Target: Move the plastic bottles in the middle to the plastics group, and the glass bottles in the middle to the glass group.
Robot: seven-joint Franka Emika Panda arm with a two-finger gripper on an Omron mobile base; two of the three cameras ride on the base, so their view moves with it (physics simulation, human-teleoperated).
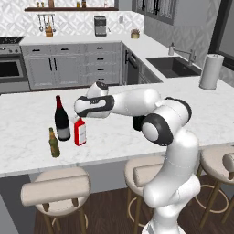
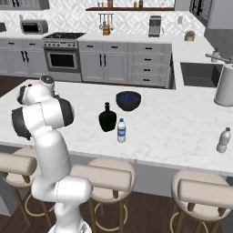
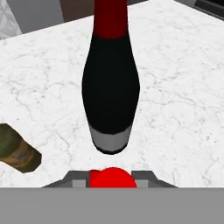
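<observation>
Working over a white marble island counter point(image 1: 27, 151) in a grey-cabinet kitchen | my gripper point(image 3: 113, 178) clamped on the red bottle's point(image 1: 80, 132) cap, bottle standing on the counter | wine bottle point(image 3: 110, 83) just ahead | beer bottle point(image 3: 15, 151) near, to the left.

A white marble tabletop point(image 1: 27, 151) forms an island, with round cushioned stools point(image 1: 55, 189) tucked along its near edge over a dark wood floor point(image 2: 136, 214). Beyond it, grey cabinets point(image 2: 113, 63) line the far wall beneath patterned tile, with an oven point(image 2: 61, 57), a wall shelf point(image 1: 68, 8), a sink point(image 1: 171, 66) and a dark window point(image 1: 226, 27).
</observation>
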